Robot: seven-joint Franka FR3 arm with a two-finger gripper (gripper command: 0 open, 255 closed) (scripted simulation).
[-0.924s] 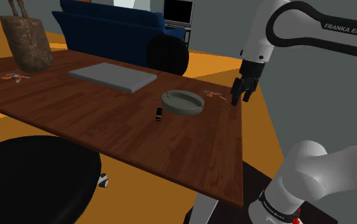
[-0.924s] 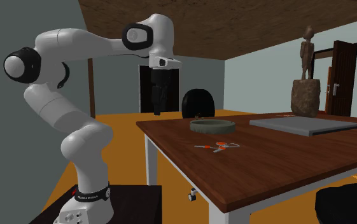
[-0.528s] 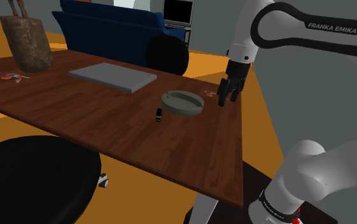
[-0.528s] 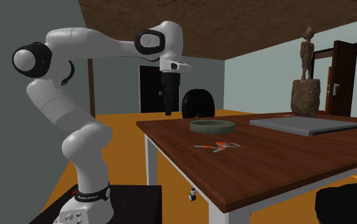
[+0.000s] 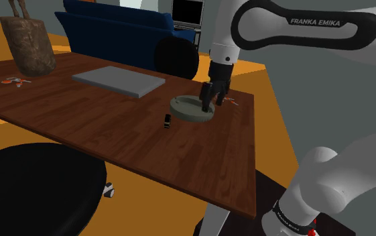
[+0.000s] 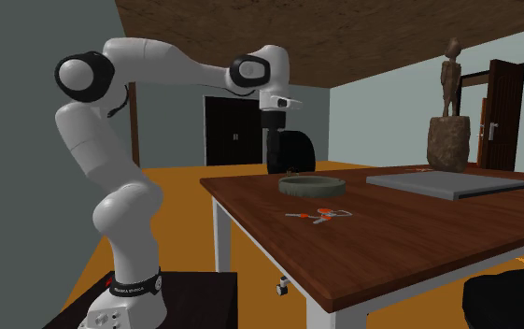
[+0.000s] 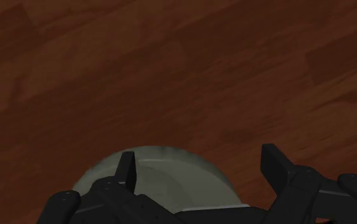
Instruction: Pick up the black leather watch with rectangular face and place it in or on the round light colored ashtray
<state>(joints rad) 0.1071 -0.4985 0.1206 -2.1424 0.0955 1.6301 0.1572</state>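
Nearest you in the shoulder view, a black chair is cut off by the picture's lower and left edges and covers part of the bench's near edge. Beyond it runs a broad stretch of bare brown wood, reaching as far as the watch.

The watch is a small dark thing with a pale spot on it. It sits on the bench just beside the ashtray's near rim, on the shoulder view's left. It is too small for you to make out its face or strap.

The ashtray is round, grey-green and low, with a raised rim, and it sits toward the bench's end nearest the stand. The hand hangs over its far rim, fingers pointing down, and hides part of it.

In the wrist view the hand is open. Its fingers are spread wide and grip nothing, and the ashtray lies below them, partly covered by the hand's own body.

Just past the ashtray, keys with orange parts lie close to the bench's end edge. In the second exterior view the hand is hard to tell from the second black chair behind it.

Farther along the bench lies a flat grey slab, well apart from the ashtray. Beyond the bench stands a blue sofa.
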